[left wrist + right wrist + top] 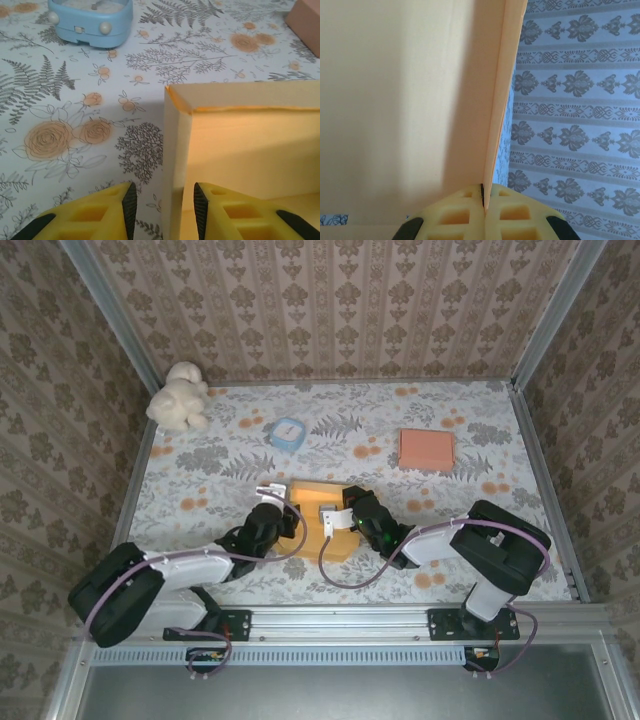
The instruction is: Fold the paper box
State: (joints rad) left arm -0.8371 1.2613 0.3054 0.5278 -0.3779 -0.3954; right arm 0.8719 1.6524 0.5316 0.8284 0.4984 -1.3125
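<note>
While the paper box lies at the centre of the top external frame on the floral table, the left gripper meets its frame-left wall and the right gripper is at its frame-right side. At the bottom edge of the left wrist frame, the left gripper's jaws stand parted astride that upright wall, which sits closer to the right-hand finger. At the bottom centre of the right wrist frame, the right gripper is clenched on a thin upright panel of the box.
</note>
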